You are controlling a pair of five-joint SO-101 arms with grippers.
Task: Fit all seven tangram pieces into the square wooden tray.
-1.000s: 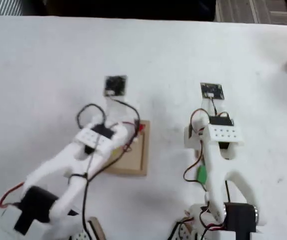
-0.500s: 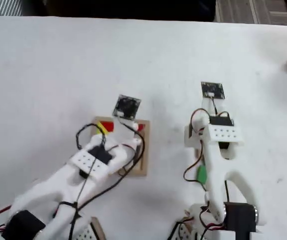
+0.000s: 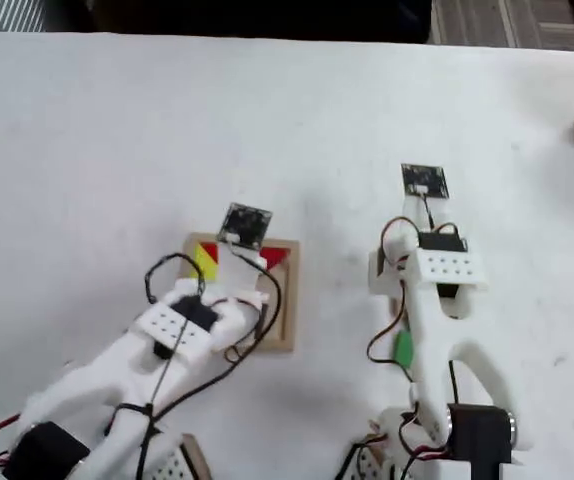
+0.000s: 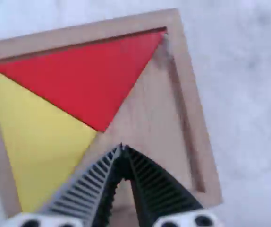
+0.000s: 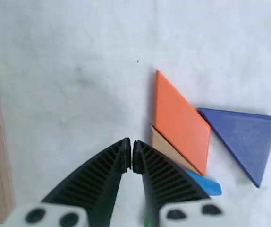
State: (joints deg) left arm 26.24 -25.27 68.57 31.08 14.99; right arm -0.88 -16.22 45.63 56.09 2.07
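Left gripper, pinched closed and empty, hangs over the tray beside the red triangle and yellow triangle. Right gripper, closed too, sits near the orange piece.

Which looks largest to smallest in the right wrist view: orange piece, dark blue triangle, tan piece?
1. Orange piece and dark blue triangle: about alike, not ranked.
2. Tan piece: smallest, though only a sliver shows beside the orange piece.

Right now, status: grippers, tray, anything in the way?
Left gripper shut, empty, over tray. Right gripper shut, empty, over table. Tray holds red triangle, yellow triangle. Orange piece, blue triangle, tan piece outside tray; orange overlaps tan.
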